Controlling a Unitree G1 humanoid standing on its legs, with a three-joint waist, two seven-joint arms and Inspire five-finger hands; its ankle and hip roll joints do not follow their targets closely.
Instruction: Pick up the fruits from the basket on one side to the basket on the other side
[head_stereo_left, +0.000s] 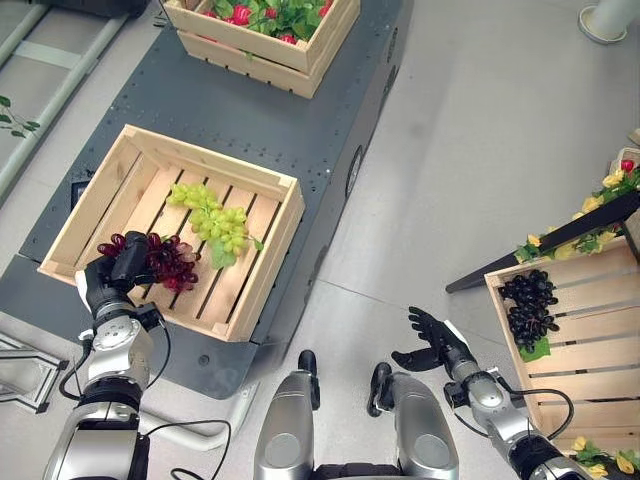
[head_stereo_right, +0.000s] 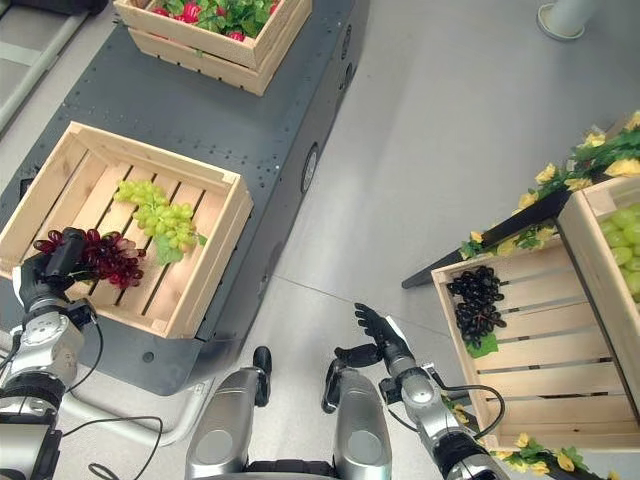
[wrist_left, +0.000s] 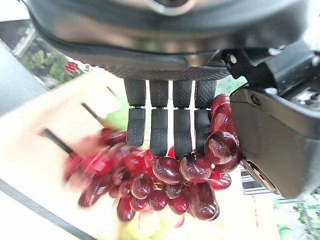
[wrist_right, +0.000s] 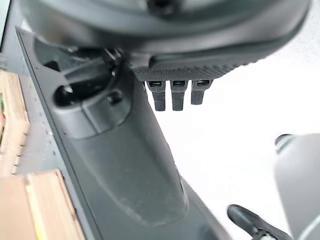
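Observation:
A bunch of red grapes (head_stereo_left: 172, 262) lies at the near left of the left wooden crate (head_stereo_left: 272, 268). My left hand (head_stereo_left: 118, 272) is shut on it: in the left wrist view the fingers (wrist_left: 170, 125) and thumb curl round the red grapes (wrist_left: 172, 185). Green grapes (head_stereo_left: 215, 222) lie in the middle of the same crate. To the right stands a tilted wooden crate (head_stereo_left: 600, 272) holding black grapes (head_stereo_left: 530, 305). My right hand (head_stereo_left: 432, 340) hangs open above the grey floor between the two crates, with nothing in it.
The left crate sits on a dark grey platform (head_stereo_left: 300, 130), along with a farther crate (head_stereo_left: 265, 40) of red fruit and leaves. Yellow flowers (head_stereo_left: 560, 235) edge the right crate. Another crate with green grapes (head_stereo_right: 622, 225) stands at the far right.

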